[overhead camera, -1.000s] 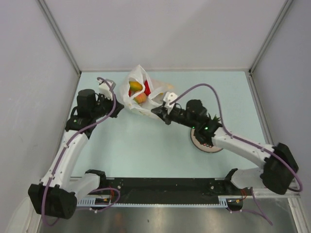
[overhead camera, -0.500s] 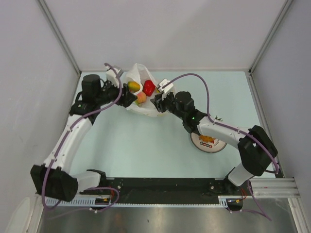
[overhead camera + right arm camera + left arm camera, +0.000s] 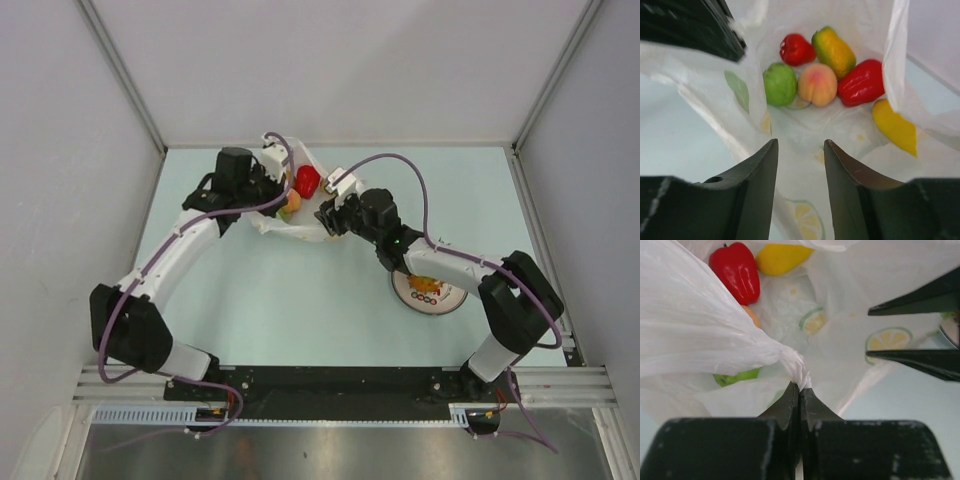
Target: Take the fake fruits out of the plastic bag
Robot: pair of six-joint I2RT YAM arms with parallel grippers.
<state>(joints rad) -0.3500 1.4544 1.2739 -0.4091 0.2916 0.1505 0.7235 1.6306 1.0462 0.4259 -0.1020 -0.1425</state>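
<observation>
The plastic bag lies at the back of the table with its mouth open. My left gripper is shut on a bunched fold of the bag's edge. My right gripper is open and empty at the bag's mouth, its fingers over the bag's floor. Inside the bag lie a red strawberry, a yellow-orange mango, a green lumpy fruit, a peach, a glossy red fruit and a yellow lemon. The pineapple is on the plate, partly hidden by my right arm.
A round white plate with coloured marks sits on the table right of centre, partly under my right arm. Grey walls close the table in at the back and on both sides. My two grippers are close together at the bag.
My left gripper has swung right and back, taking the bag's edge with it. My right gripper has moved in to the bag's mouth, and its arm now partly covers the plate.
</observation>
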